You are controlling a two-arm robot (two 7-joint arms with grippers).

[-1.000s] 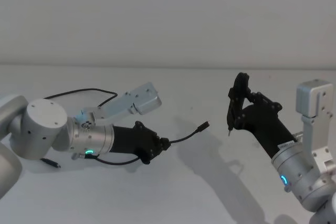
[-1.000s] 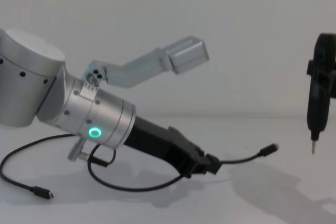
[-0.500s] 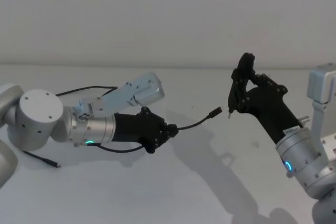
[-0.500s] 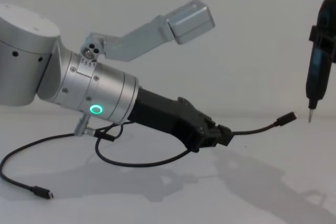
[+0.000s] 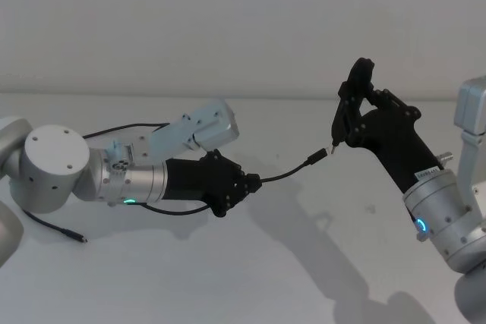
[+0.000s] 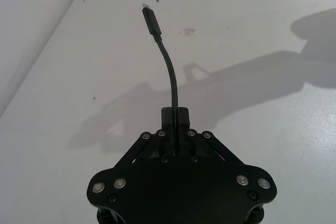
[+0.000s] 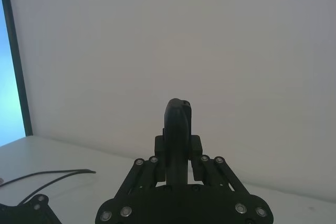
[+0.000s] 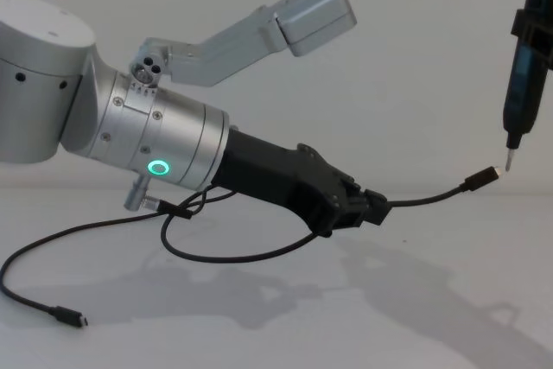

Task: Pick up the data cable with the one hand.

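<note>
Left gripper fingers clamping data cable mid-air; free plug hovering just beside pin-tip tool, itself clamped in right gripper fingers. Far plug lying on worktop at left; bare worktop lying open beneath.

Pin tool crowds the data cable tip; table beneath seems open.

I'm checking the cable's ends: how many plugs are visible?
2. One plug is in the air, ahead of the left claw gripping the data cable, beside the pin-tipped tool in the right claw. The other plug lies on the table at the robot's left.
</note>
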